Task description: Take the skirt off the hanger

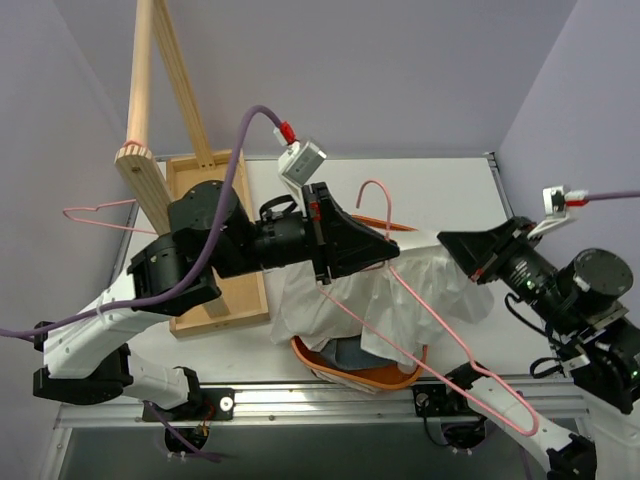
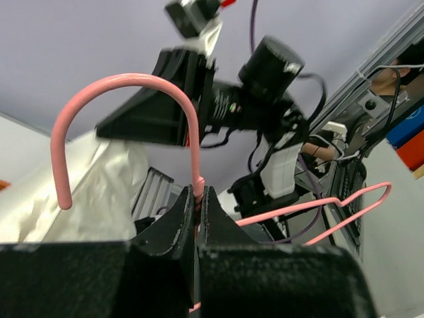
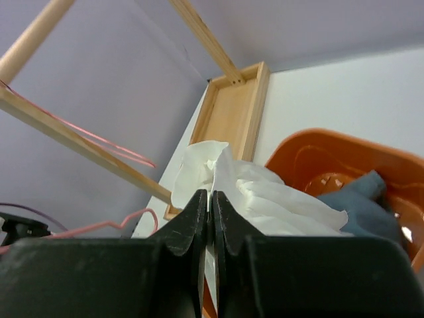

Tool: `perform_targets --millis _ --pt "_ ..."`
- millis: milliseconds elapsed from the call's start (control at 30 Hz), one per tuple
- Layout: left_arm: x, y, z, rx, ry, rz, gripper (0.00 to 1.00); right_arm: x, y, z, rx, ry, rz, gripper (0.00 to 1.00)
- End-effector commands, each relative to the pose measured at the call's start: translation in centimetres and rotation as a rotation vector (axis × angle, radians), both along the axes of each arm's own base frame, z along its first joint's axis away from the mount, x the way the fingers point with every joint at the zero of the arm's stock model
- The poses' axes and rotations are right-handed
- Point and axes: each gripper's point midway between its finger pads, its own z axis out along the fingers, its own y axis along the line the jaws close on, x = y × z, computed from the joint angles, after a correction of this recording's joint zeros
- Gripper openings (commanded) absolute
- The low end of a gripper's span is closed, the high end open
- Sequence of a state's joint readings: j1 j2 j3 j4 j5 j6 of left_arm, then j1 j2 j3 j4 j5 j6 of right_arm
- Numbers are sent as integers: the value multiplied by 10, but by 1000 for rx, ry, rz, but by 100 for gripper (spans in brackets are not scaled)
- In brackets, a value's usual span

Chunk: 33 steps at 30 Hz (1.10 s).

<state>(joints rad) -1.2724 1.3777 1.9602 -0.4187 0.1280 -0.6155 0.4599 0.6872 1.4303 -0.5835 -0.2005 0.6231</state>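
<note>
A pink wire hanger [image 1: 440,365] slants from its hook [image 1: 377,190] down toward the near right. My left gripper [image 1: 388,252] is shut on the hanger's neck, just below the hook [image 2: 126,83]; the tips [image 2: 197,192] pinch the wire. The white skirt [image 1: 400,295] hangs bunched under the hanger, over an orange basket. My right gripper [image 1: 447,240] is shut on a fold of the skirt [image 3: 265,195], with cloth pinched between the tips [image 3: 211,197]. In the left wrist view the skirt [image 2: 99,185] shows at the left.
The orange basket [image 1: 365,378] holds a blue garment [image 3: 358,195]. A wooden rack [image 1: 140,110] stands at the left on a wooden tray [image 1: 195,172], with another pink hanger [image 1: 95,215] on it. The table's near edge rail [image 1: 330,400] runs below the basket.
</note>
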Motion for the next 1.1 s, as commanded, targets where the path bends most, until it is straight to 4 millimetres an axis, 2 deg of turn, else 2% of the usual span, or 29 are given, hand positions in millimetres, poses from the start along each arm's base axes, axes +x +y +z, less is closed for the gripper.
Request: perform_targets --millis 0,100,133,200,233,300,400,467,667,767,833,900,933,1000,1033,1067 --pt "-4 50 12 25 -70 55 2 10 -7 62 -75 -171 -33 0" --pt "-8 70 8 43 -105 64 2 16 -11 77 -122 -187 -58 0" --pt "-8 74 4 63 -112 64 2 8 -15 93 -112 -221 -60 0" --pt "-10 79 1 86 -135 64 2 6 -14 104 -105 -244 -47 0" --pt "-10 81 -1 103 -138 64 2 -1 -14 116 -87 -275 -35 0" --pt "-9 83 -3 113 -145 70 2 -9 -9 126 -65 -299 7 0" --pt "-7 82 -9 127 -151 81 2 -17 -3 135 -32 -323 52 0" --pt "-5 80 -13 134 -154 86 2 -17 1 133 -26 -317 73 0" --pt "-1 71 -20 154 -159 86 2 -24 15 148 24 -376 155 0" --pt "-3 72 -20 144 -158 79 2 -12 33 138 33 -353 220 0" --pt "-4 71 -21 144 -152 74 2 3 46 124 38 -327 250 0" --pt "-5 74 -20 138 -152 73 2 12 52 122 64 -327 253 0" --pt "-6 75 -20 139 -152 71 2 22 58 108 60 -292 254 0" --pt "-7 81 -17 127 -150 78 2 32 61 102 75 -283 243 0" --pt "-7 82 -18 127 -150 81 2 41 65 86 67 -247 240 0" --pt "-7 87 -16 120 -150 86 2 45 66 80 69 -236 233 0"
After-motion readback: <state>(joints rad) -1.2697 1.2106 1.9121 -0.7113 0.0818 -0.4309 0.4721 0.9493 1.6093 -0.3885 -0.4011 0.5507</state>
